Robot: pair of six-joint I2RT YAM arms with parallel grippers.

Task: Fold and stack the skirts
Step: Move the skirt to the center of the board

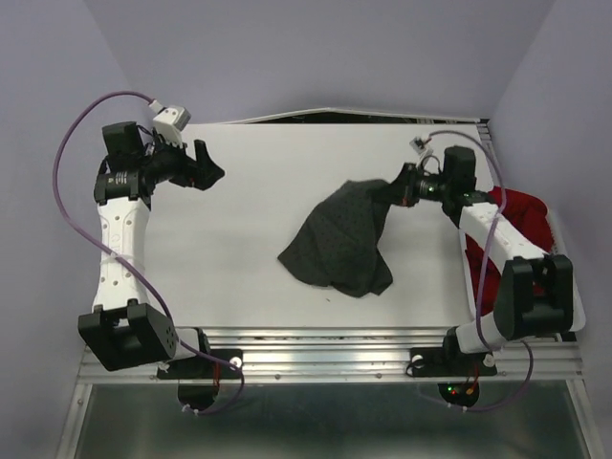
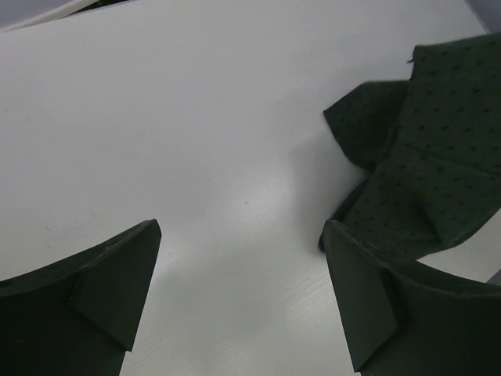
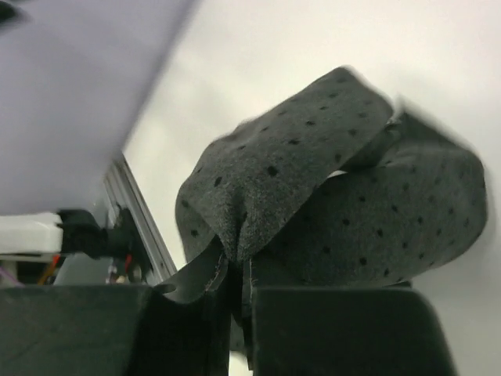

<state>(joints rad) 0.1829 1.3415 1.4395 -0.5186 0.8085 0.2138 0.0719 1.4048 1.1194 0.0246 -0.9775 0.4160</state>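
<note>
Lilac walls stand around a white table. The grey skirt, dark with small dots, lies a little right of the middle of the table. It is crumpled, not folded. Its far right corner goes up into the right gripper, and the rest spreads from there toward the near edge. In the right wrist view, the two fingers are pressed together on a fold of this cloth, so the jaws are clenched on the grey skirt. The cloth bulges out in front of them, with the table behind it.

The red skirt is bunched at the right edge of the table, and the right arm hides part of it. It is apart from the grey skirt and does not touch it.

The left gripper is over the far left part of the table, well apart from both skirts. Its jaws are released and stand wide, with only bare table between them. In the left wrist view, the grey skirt shows beyond the right-hand finger.
</note>
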